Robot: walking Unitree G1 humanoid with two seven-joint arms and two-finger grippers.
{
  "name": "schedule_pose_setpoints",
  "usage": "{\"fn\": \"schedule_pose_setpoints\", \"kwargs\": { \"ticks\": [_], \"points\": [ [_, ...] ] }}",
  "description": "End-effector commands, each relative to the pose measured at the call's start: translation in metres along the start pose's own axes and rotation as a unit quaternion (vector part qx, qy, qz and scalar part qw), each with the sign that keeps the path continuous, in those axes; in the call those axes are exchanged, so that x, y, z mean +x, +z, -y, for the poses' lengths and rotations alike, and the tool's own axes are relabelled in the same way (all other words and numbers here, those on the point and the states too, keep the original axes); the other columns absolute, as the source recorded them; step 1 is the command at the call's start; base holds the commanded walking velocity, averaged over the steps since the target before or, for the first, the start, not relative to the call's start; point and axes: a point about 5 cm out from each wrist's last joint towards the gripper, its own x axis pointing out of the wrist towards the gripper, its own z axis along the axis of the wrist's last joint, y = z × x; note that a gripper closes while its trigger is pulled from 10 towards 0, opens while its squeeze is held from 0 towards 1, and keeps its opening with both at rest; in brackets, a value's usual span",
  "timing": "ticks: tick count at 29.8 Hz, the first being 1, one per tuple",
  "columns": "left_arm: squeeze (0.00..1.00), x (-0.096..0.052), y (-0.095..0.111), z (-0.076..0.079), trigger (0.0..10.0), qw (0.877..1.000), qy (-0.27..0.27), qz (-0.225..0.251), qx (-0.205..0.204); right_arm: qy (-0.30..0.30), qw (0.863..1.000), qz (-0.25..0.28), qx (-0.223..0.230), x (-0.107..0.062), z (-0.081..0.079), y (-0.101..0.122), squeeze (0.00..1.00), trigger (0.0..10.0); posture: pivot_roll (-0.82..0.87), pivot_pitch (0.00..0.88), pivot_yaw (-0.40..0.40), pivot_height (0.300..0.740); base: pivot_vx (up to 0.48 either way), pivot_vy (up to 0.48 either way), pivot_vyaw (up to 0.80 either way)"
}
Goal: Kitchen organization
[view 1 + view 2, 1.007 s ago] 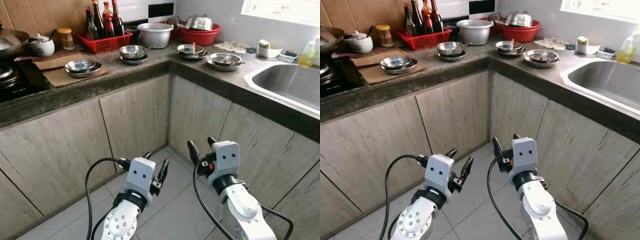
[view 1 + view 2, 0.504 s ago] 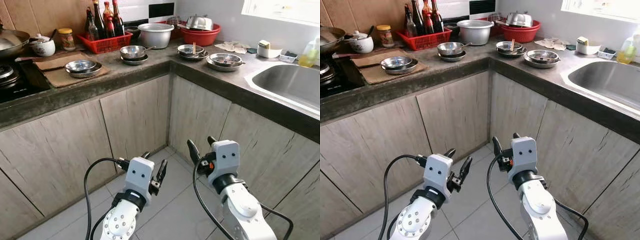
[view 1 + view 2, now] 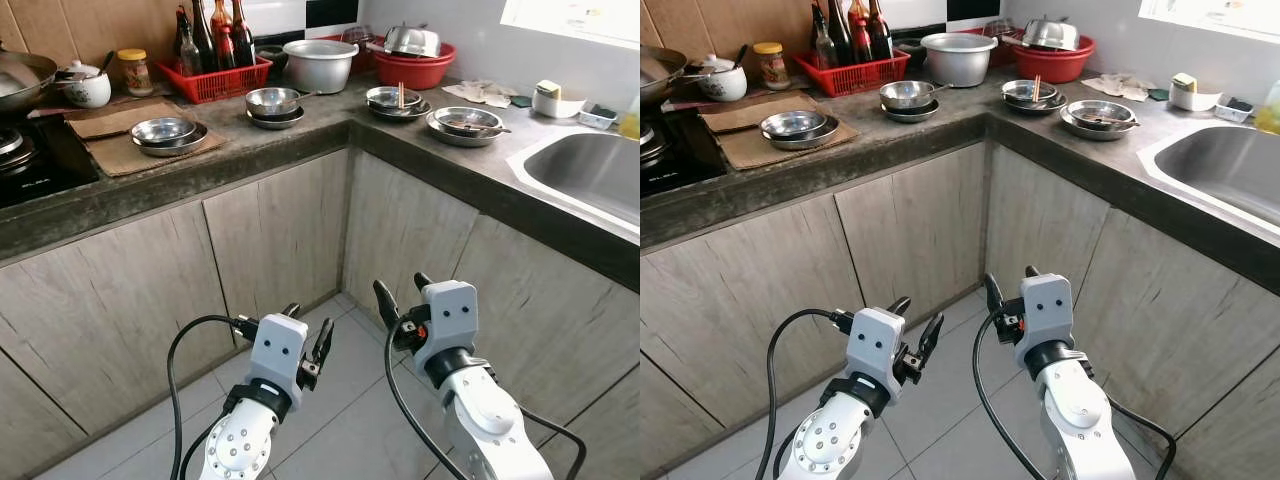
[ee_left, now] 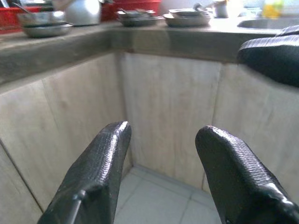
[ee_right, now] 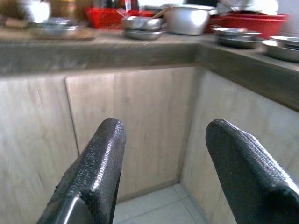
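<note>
Both grippers hang at about counter height over the floor [image 3: 350,400] in front of the cabinets [image 3: 280,230], holding nothing: left gripper [image 3: 307,340] w/ fingers apart, right gripper [image 3: 402,293] w/ fingers apart too. Dishes sit up on the L-shaped counter [image 3: 250,150]: steel bowls [image 3: 165,133] on a mat by the stove, pot [image 3: 320,65] & red basket [image 3: 215,78] at the back, sink [image 3: 590,175] far right.

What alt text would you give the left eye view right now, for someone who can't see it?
Both grippers, left gripper and right gripper, hang open and empty above the tiled floor, in front of an L-shaped kitchen counter. The counter carries steel bowls, a red bottle basket, a metal pot and a sink.
</note>
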Motion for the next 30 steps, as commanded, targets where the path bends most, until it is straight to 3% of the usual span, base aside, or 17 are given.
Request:
{"fn": "schedule_pose_setpoints", "kwargs": {
  "ticks": [1, 20, 30],
  "points": [
    [0.0, -0.0015, -0.0023, -0.0023, 10.0, 1.0, 0.002, -0.004, 0.005, 0.009, 1.0, 0.006, 0.004, 0.0021, -0.0053, 0.0021, 0.0, 10.0, 0.0, 0.0, -0.05, 0.74, 0.334, 0.0, 0.8],
    [0.0, -0.0011, -0.0027, -0.003, 10.0, 1.0, 0.001, -0.003, 0.006, 0.006, 1.0, 0.012, 0.0, 0.0072, -0.0017, 0.005, 0.0, 10.0, 0.01, 0.0, -0.051, 0.74, 0.338, 0.0, 0.8],
    [0.0, 0.0004, -0.0018, -0.0041, 10.0, 1.0, 0.004, -0.001, 0.006, -0.01, 1.0, 0.018, 0.0, 0.0107, 0.0027, 0.0073, 0.0, 10.0, 0.01, 0.0, -0.055, 0.74, 0.34, 0.0, 0.0]
  ]
}}
